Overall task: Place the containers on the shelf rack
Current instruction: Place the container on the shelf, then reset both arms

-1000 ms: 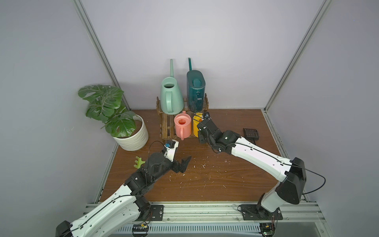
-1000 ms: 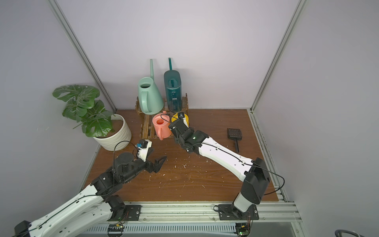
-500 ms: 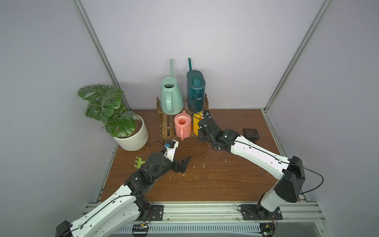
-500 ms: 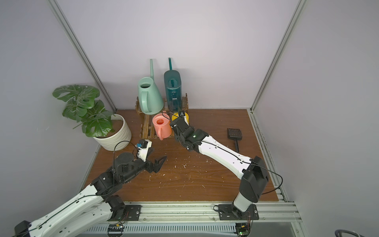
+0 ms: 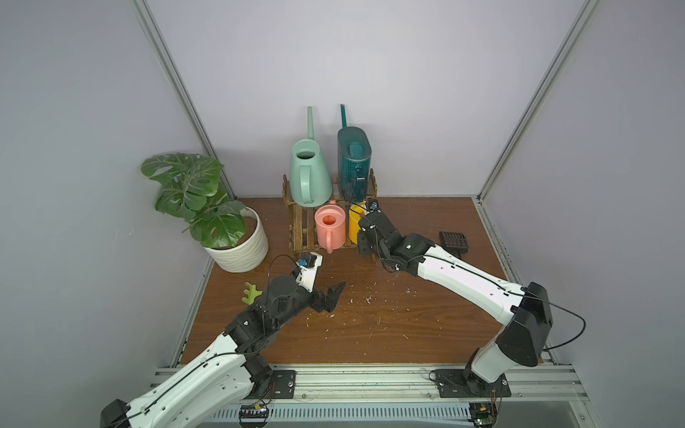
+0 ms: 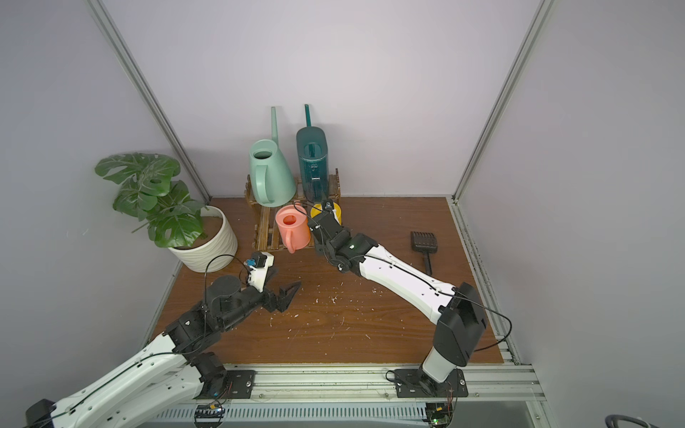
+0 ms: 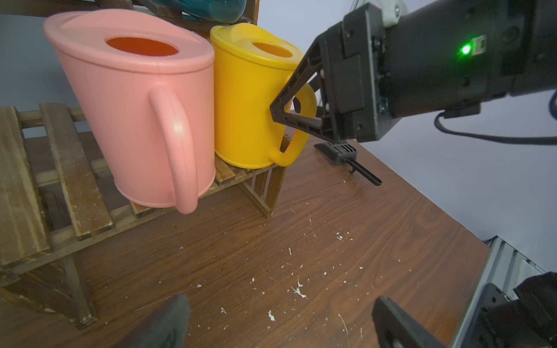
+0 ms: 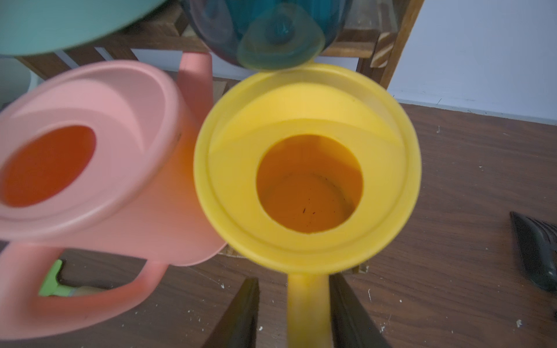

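Loosened now, the right pincer is a bit open around the handle of the yellow can on the rack, the left pincer wide, and a crooked pull-back could tip it.

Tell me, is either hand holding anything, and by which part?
Nothing is held. The right hand stands open astride the handle of the yellow watering can, a gap beside it; the left hand is open and empty.

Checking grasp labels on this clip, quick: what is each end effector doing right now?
Left end effector: open, holding nothing.
Right end effector: open, straddling the handle of the yellow watering can.
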